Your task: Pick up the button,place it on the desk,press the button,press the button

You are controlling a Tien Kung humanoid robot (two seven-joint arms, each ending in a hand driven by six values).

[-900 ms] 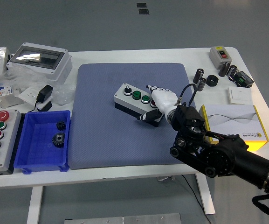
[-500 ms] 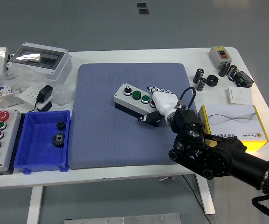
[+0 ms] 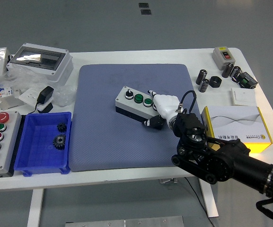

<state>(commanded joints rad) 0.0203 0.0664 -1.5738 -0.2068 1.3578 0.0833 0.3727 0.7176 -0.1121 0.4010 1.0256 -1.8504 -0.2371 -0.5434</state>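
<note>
Shifted slightly nearer, the right hand [image 3: 161, 105] grips the button box [image 3: 137, 102] on the blue mat [image 3: 108, 137]; fingers clamped on its right end.

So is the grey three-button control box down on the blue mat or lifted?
Down: the grey three-button control box lies flat on the blue mat, right hand at its end.

Count: 2 gears [image 3: 59, 140] in 1 blue bin [image 3: 32, 161], 3 button boxes [image 3: 137, 103], 1 blue mat [image 3: 103, 137], 1 yellow-white box [image 3: 235, 124], 1 clear-lid enclosure [image 3: 39, 59].
</note>
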